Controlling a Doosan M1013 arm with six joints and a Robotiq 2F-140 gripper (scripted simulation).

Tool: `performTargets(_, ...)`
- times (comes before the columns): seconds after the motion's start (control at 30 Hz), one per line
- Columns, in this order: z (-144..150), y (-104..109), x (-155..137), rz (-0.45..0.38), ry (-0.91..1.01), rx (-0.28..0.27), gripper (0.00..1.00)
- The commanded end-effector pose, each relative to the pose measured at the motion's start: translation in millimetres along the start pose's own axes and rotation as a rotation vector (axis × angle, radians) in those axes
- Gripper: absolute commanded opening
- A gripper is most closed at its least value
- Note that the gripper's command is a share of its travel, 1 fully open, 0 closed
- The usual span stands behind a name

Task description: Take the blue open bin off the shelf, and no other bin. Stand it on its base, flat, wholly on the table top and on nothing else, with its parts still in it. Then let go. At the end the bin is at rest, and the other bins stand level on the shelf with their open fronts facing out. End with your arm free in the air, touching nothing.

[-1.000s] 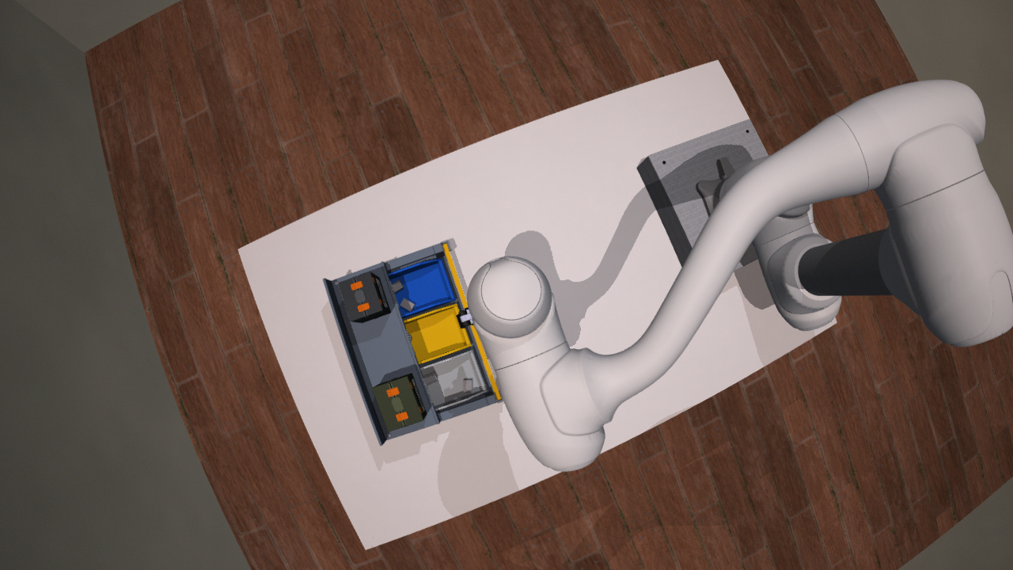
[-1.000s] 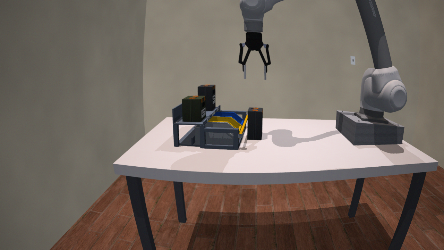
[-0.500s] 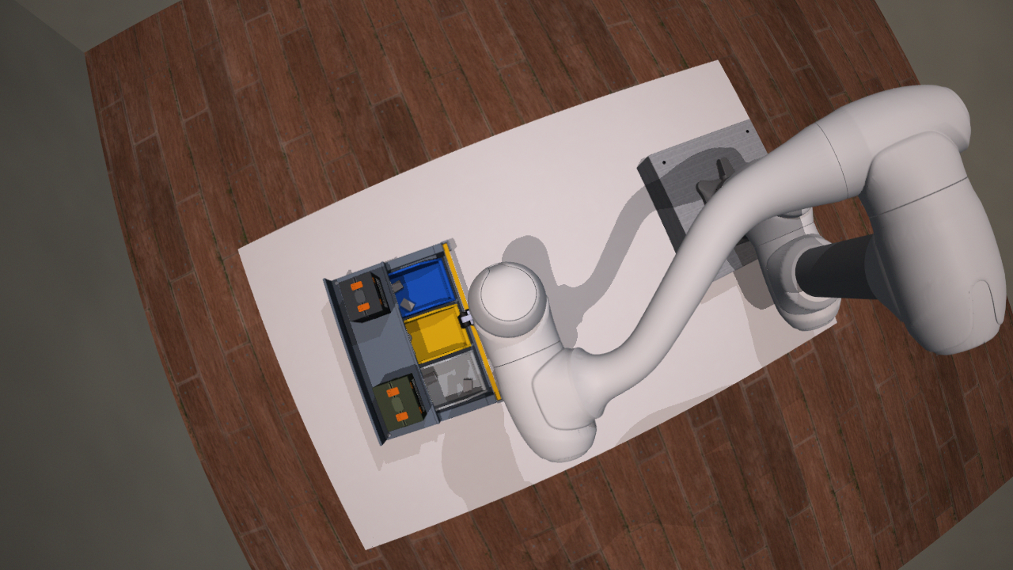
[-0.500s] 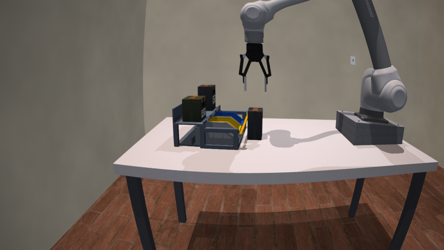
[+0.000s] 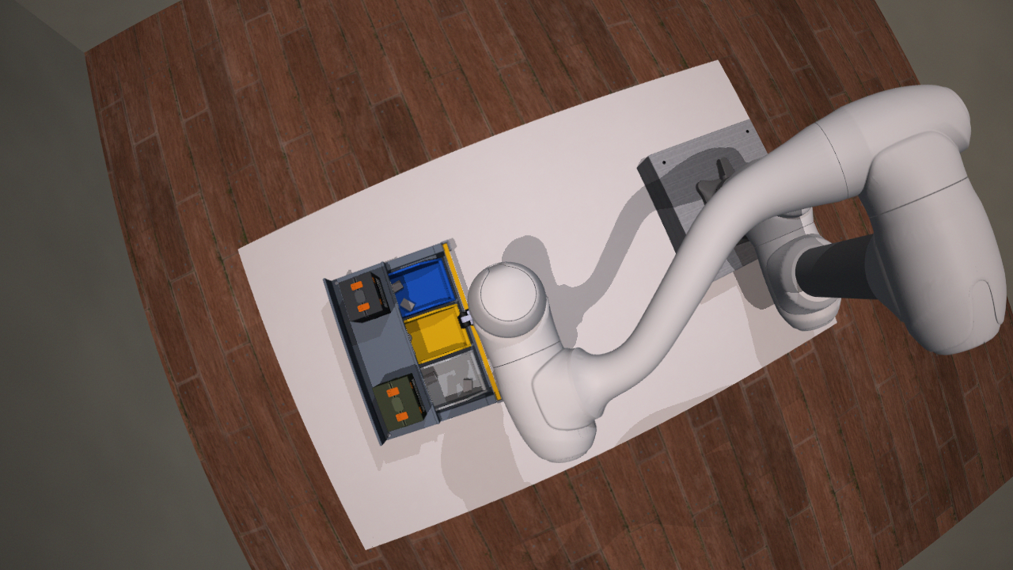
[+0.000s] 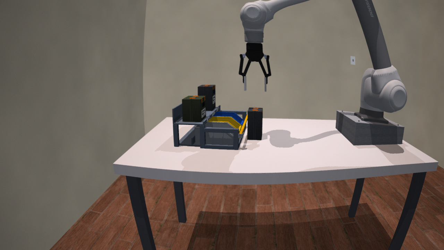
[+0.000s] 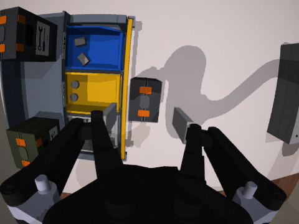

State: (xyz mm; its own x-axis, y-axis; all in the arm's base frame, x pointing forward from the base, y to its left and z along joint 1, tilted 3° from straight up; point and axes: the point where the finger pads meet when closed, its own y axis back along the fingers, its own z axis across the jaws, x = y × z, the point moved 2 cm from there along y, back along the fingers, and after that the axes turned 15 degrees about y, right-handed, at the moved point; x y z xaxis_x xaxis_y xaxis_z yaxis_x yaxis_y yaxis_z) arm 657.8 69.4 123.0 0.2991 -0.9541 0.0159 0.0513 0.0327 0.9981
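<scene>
A: Where is the blue, open-fronted plastic bin (image 5: pixel 428 283) (image 6: pixel 231 116) (image 7: pixel 103 50)?
B: Seated in the grey-blue metal shelf (image 5: pixel 382 351) (image 6: pixel 176 135) (image 7: pixel 37 81), behind its yellow front bar (image 5: pixel 457 279) (image 6: pixel 244 124) (image 7: pixel 126 78). In the wrist view it lies up and left of the tool (image 5: pixel 465 318) (image 6: pixel 255 90) (image 7: pixel 146 121).
A: And the tool?
B: Fairly wide, holding nothing, pointing down above the tall black case with orange latches (image 6: pixel 255 124) (image 7: pixel 144 101) on the white counter (image 5: pixel 495 176) (image 6: pixel 295 158) (image 7: pixel 233 25).
A: Which axis matters?
B: The bin's long axis runs back to front, roughly along the finger spread. Gripping its side walls would probably need a quarter turn; the case's narrower width already suits the fingers, so it may be moved first.
</scene>
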Motion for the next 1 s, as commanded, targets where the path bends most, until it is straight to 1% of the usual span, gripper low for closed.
performTargets(0.0, 0.0, 0.1, 0.0, 0.000, 0.000, 0.000, 0.57)
performTargets(0.27, 0.0, 0.1, 0.0, 0.000, 0.000, 0.000, 0.57)
performTargets(0.43, 0.0, 6.6, 0.0, 0.000, 0.000, 0.000, 0.57)
performTargets(0.97, 0.0, 9.1, 0.0, 0.000, 0.000, 0.000, 0.57)
